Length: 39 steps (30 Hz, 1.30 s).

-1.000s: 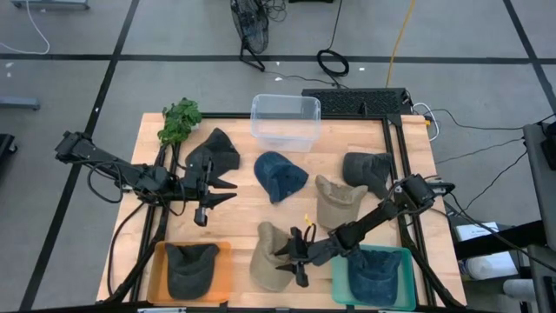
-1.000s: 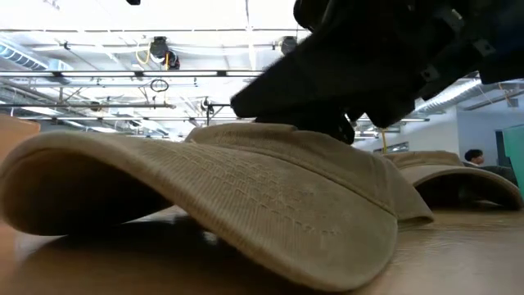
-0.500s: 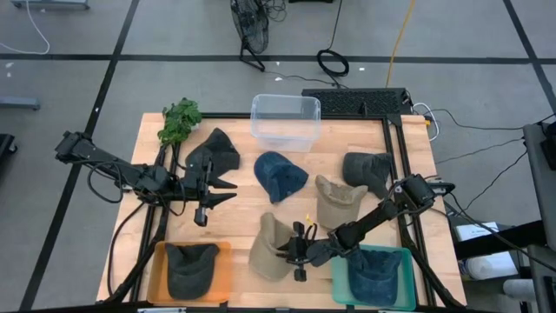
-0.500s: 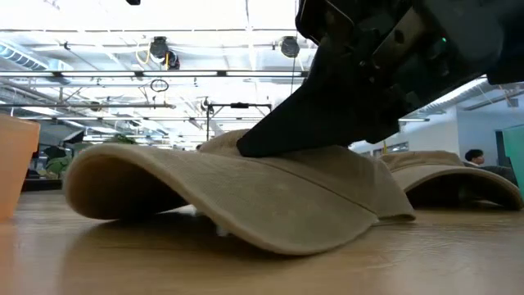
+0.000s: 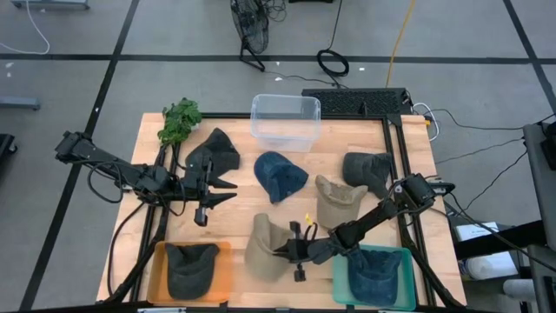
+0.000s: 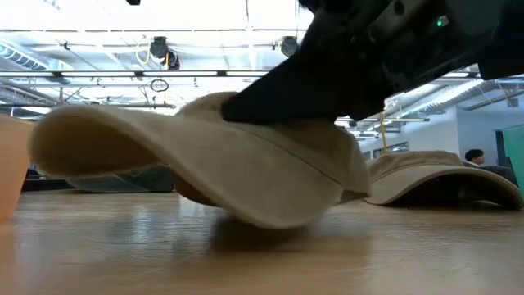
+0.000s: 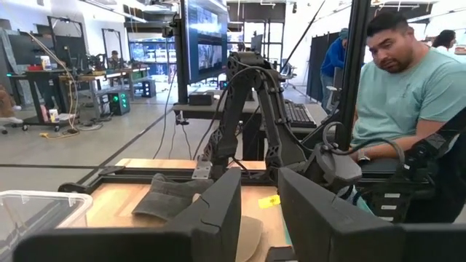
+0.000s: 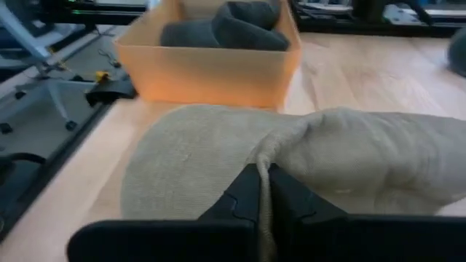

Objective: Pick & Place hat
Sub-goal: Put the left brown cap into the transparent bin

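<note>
Our right gripper (image 5: 293, 252) is pinching the tan fabric cap (image 5: 263, 249) near the orange bin (image 5: 222, 269). Our left gripper (image 5: 228, 192) is hovering part-open, holding nothing.

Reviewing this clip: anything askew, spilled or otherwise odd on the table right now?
Nothing is spilled or damaged. The only irregular thing is the tan hat near the front edge: the right gripper has pinched a fold of its fabric, so it sits bunched and tipped up off the table.
</note>
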Each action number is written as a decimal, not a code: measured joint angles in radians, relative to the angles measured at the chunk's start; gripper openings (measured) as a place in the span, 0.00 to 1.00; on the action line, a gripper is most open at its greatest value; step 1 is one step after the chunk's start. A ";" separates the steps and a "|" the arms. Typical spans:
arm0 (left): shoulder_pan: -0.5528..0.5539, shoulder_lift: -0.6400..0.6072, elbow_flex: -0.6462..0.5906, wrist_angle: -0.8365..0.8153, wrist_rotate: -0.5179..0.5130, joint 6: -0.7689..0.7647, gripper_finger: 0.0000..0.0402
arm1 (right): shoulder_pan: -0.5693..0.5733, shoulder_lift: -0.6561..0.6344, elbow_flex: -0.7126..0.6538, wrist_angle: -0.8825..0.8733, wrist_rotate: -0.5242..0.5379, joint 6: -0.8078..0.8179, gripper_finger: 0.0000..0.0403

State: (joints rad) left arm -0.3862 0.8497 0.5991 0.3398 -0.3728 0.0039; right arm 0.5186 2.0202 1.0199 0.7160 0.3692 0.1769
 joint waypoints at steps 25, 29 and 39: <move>0.000 0.000 0.000 -0.014 -0.035 0.001 0.25 | -0.076 -0.125 0.000 0.012 -0.007 -0.225 0.00; 0.000 0.000 0.000 -0.020 -0.048 0.013 0.25 | -0.085 -0.131 0.000 0.007 -0.007 -0.236 0.00; 0.000 0.000 0.000 -0.023 -0.048 0.018 0.25 | -0.087 -0.130 0.000 -0.011 -0.008 -0.238 0.00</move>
State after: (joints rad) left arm -0.3859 0.8494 0.5991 0.3168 -0.4206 0.0216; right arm 0.4313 1.8900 1.0196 0.7051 0.3616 -0.0612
